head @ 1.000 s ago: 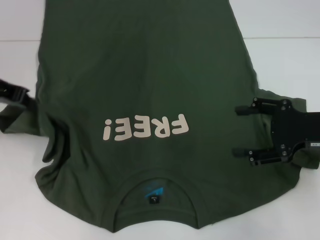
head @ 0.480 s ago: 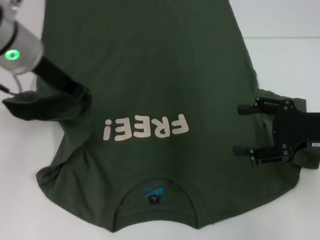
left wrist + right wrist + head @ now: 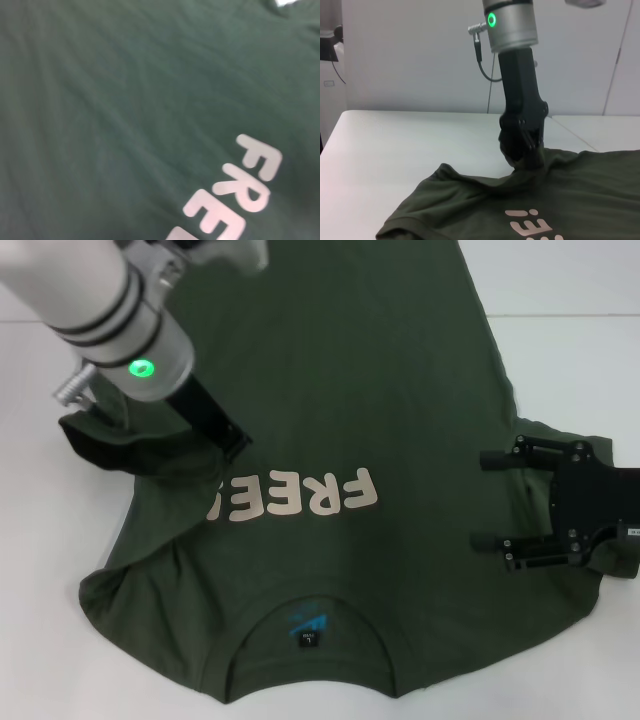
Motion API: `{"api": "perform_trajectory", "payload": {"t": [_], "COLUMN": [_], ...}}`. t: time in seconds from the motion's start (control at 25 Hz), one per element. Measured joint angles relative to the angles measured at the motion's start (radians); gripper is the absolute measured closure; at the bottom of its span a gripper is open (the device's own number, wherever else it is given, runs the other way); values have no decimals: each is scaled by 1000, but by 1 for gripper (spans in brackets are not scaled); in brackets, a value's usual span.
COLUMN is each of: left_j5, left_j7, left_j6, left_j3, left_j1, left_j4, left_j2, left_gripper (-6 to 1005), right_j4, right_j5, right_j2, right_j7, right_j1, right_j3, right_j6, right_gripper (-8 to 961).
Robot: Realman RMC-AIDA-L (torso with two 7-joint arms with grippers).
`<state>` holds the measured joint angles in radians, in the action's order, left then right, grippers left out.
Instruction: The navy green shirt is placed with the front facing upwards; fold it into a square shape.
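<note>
Navy green shirt (image 3: 330,390) sleeve pinched in left end effector (image 3: 222,443), over the chest.

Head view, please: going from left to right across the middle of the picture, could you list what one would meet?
Bunched left sleeve → left gripper, shut on the navy green shirt → cream FREE lettering → right gripper, open, over the shirt's right side.

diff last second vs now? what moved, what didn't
The left gripper took hold of the left sleeve and carried it inward across the shirt, now covering the end of the FREE! lettering. The right gripper stayed open over the right sleeve; the collar did not move.
</note>
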<state>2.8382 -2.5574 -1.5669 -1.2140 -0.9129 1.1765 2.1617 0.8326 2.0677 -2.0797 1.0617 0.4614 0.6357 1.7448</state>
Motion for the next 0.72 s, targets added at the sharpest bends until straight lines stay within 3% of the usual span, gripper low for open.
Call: {"api": "perform_trajectory", "payload": {"t": [0.16, 0.32, 0.52, 0.72], "left_j5": [20, 21, 21, 20], "left_j7": [-77, -184, -212, -208], "left_j6": [92, 163, 170, 157], "left_j3": [-170, -284, -254, -234], "left_j1": [7, 9, 12, 12], "left_j4": [-72, -131, -123, -109], "left_j2": [-7, -41, -39, -22], "left_gripper": [919, 913, 905, 664], "right_j4": [-1, -1, -1, -1], "right_j5": [0, 0, 0, 0], "right_j2": [1, 1, 2, 3], "right_j7": [-1, -2, -2, -8], "right_j1": [-3, -5, -1, 2], "right_j3": [-1, -1, -1, -1], "right_j6": [0, -2, -6, -7], "right_gripper": [38, 38, 38, 38]}}
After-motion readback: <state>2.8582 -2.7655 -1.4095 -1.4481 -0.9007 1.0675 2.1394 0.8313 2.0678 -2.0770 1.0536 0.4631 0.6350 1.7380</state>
